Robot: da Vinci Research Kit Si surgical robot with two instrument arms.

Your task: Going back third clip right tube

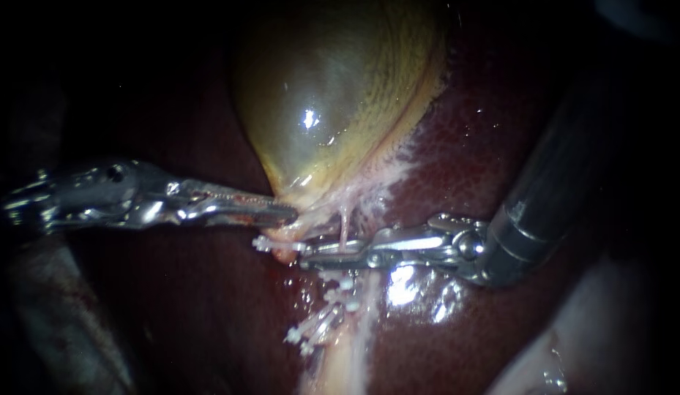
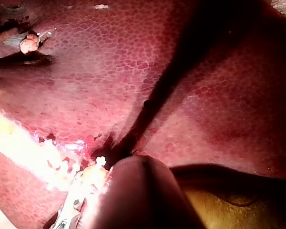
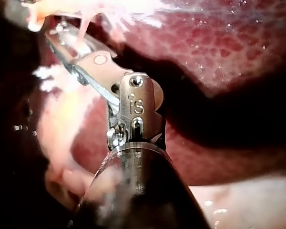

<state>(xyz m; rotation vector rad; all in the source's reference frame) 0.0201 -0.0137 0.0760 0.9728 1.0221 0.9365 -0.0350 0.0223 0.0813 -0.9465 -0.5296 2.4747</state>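
White plastic, the clip lies at my right instrument tip, just below the gallbladder neck and beside a thin pale tube. Whether that tip is parted I cannot tell. My left instrument has its jaws clamped on the gallbladder neck.

Left wrist: mostly liver.

Right wrist: the tip is buried in pale strands.

I judge the tube soft, slick and easily torn. Hold the neck tissue, never the clip, and back off straight along the shaft.

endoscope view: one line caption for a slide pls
Left instrument at the gallbladder's lower end, right instrument at a thin tube beneath it; white clips lower down, liver around.
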